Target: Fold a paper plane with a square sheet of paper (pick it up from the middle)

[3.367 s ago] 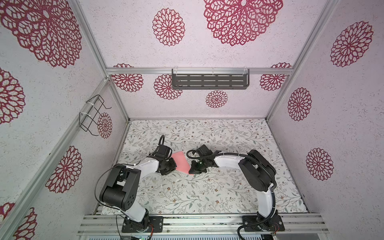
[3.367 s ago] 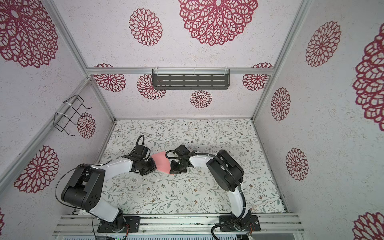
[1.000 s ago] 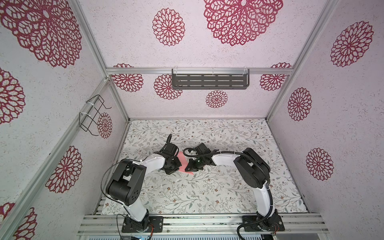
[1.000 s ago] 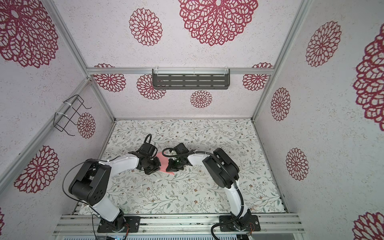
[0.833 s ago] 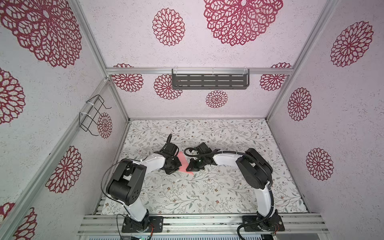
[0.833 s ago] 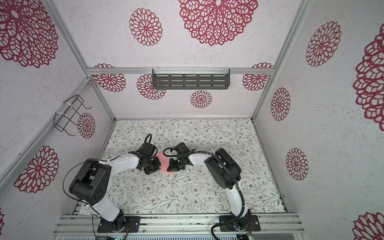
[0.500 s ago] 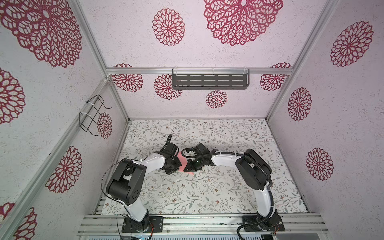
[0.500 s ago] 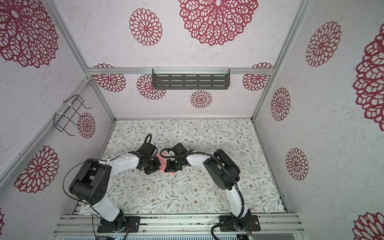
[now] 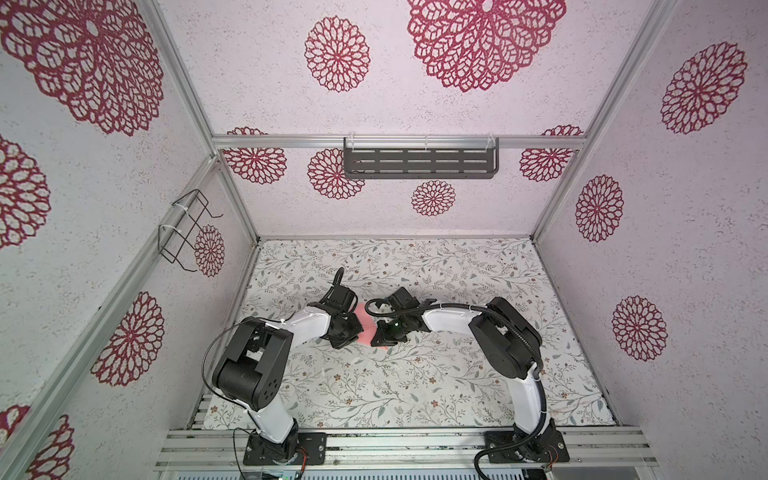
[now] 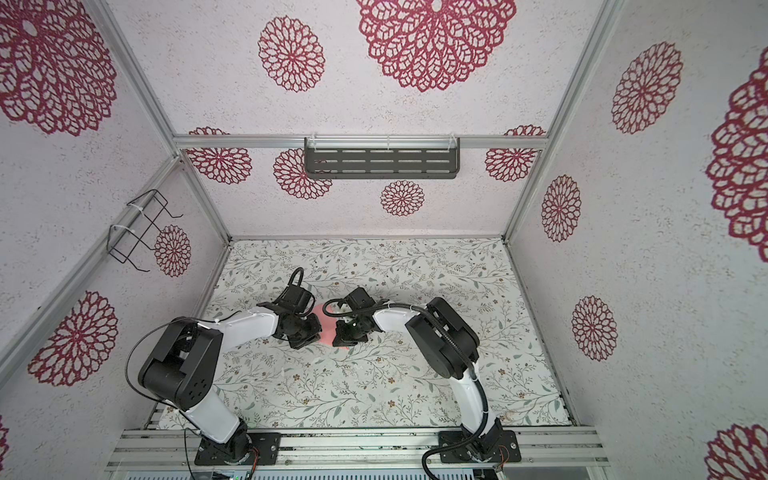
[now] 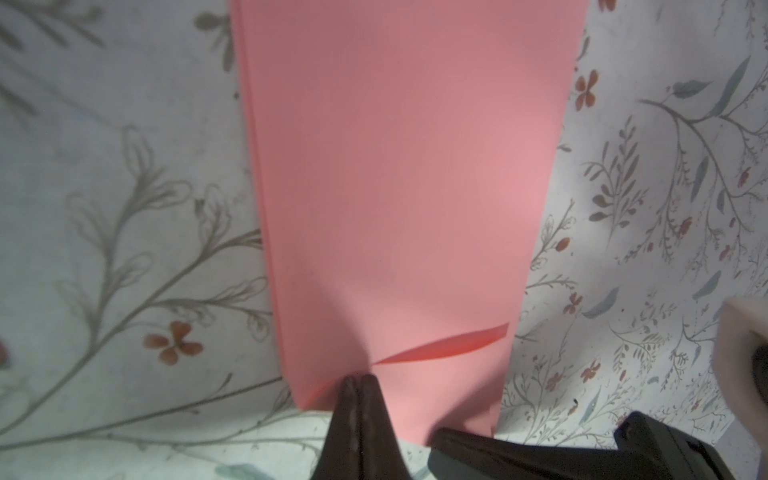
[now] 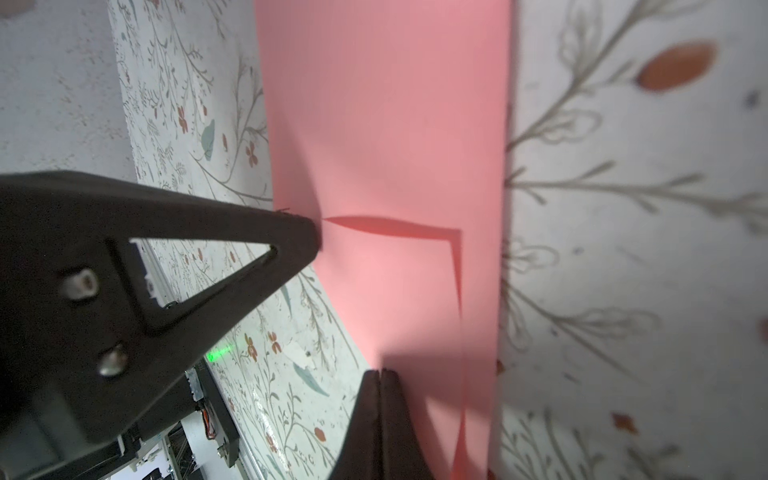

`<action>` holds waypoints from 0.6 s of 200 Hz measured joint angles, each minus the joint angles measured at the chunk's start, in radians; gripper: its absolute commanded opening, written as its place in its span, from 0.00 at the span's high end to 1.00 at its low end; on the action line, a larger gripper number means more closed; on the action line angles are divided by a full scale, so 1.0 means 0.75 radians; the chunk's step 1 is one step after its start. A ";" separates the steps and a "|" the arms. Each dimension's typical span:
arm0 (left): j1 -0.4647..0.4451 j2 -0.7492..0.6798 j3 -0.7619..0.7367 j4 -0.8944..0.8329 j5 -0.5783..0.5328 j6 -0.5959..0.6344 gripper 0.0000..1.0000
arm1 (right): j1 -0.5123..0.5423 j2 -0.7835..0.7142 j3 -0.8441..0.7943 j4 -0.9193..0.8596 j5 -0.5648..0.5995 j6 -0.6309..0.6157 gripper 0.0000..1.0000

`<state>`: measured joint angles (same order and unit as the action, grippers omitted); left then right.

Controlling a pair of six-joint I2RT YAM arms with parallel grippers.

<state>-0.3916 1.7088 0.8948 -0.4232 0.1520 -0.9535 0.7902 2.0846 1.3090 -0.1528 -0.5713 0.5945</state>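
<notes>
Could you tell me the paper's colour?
The paper is plain salmon pink; left wrist view shows it best.

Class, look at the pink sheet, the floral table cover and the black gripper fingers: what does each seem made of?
Pink sheet: thin matte paper; it buckles into a crisp ridge. Floral table cover: probably printed cloth or vinyl, faint weave. Left gripper: likely hard black plastic, dull sheen.

Leaf-patterned worktop (image 9: pixel 415 374); a dark slotted shelf (image 9: pixel 419 163) hangs on the back wall (image 9: pixel 374 216), a wire rack (image 9: pixel 183 232) on the left wall (image 9: pixel 104 249).
</notes>
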 measured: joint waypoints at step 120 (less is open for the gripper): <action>0.006 0.006 0.010 -0.015 0.009 0.024 0.98 | -0.050 -0.108 -0.145 -0.014 0.025 -0.027 1.00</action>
<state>-0.3870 1.7134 0.9020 -0.4347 0.1589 -0.9352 0.7525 2.0033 1.1999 -0.1635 -0.5522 0.5743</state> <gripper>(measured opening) 0.041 0.056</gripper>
